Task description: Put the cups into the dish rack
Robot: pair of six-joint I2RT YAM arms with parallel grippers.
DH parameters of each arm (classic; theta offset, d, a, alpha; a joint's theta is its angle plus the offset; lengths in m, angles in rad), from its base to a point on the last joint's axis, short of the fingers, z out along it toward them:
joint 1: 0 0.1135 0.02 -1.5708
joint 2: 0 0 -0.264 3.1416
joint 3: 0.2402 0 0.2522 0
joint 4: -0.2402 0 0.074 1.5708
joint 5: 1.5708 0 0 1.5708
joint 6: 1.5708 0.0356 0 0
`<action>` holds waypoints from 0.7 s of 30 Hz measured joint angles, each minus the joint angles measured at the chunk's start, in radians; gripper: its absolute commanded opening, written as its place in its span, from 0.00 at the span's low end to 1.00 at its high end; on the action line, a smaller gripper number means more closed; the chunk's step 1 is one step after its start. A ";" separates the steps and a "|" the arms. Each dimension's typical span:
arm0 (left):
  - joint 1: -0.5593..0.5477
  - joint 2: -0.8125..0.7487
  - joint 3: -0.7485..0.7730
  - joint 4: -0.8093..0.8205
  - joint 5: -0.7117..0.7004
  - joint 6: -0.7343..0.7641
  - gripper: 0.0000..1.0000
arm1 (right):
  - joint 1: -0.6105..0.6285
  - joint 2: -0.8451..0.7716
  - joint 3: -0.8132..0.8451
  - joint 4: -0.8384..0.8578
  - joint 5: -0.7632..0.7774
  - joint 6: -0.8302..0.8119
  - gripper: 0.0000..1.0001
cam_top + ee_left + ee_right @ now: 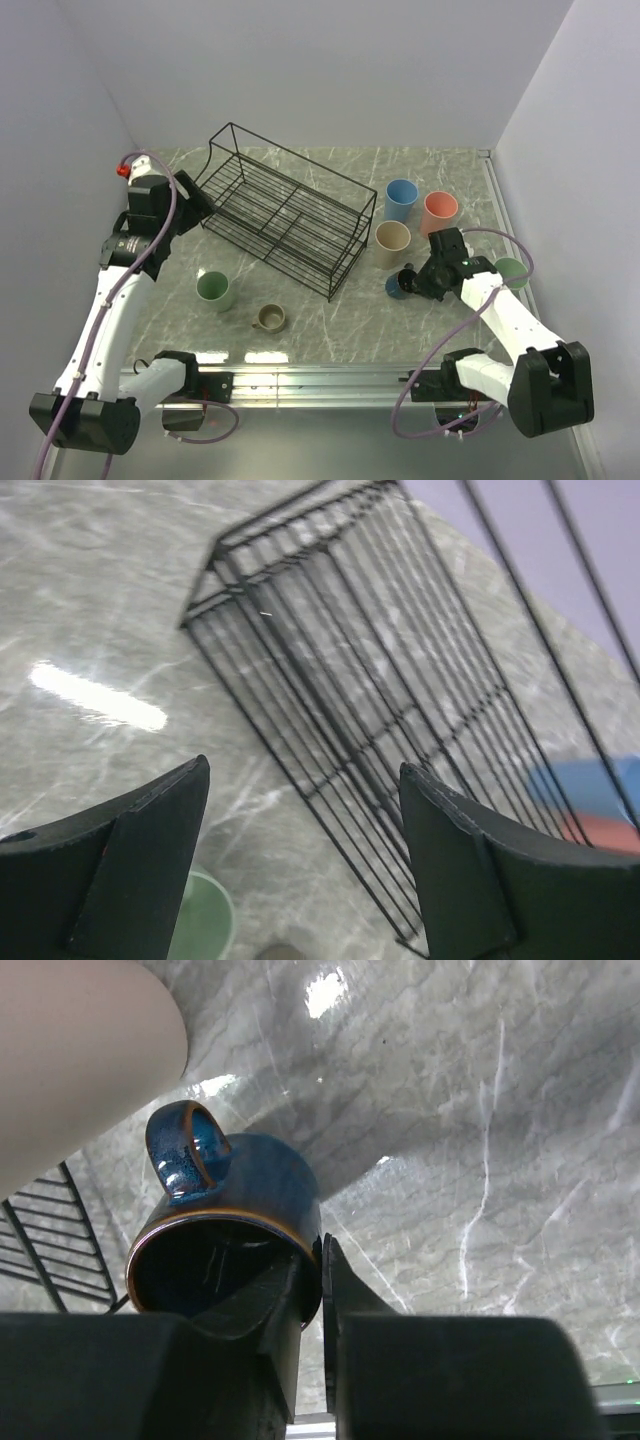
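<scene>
Mug [230, 1210] rim is pinched in the right gripper [320, 1270]: one finger inside the mouth, one outside, jaws almost together on the thin wall. The mug is tipped with its mouth toward the wrist camera and its handle up. It sits just beside the beige cup [392, 243], to the right of the rack [280, 222], which holds no cups. Whether it has left the table [330, 325] I cannot tell. The left gripper [303, 770] hangs wide apart with nothing in it, near the rack's left end.

The hold is on a narrow strip of glazed rim, so the mug could swivel or slide out once its weight hangs from the fingers. The beige cup stands close enough that the mug or wrist could knock it over during the lift. A low carry risks catching the mug on the rack's raised frame and jolting it loose
</scene>
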 measured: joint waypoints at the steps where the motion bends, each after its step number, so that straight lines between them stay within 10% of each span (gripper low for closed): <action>1: -0.004 0.000 0.012 -0.005 0.016 0.005 0.87 | 0.000 0.011 0.003 0.005 -0.002 -0.003 0.00; 13: -0.032 -0.016 0.150 -0.013 0.228 0.029 0.91 | -0.002 -0.012 0.069 -0.091 -0.034 -0.043 0.00; 21: -0.048 -0.064 0.102 0.227 0.660 -0.077 0.94 | -0.003 -0.218 0.340 -0.176 -0.200 -0.001 0.00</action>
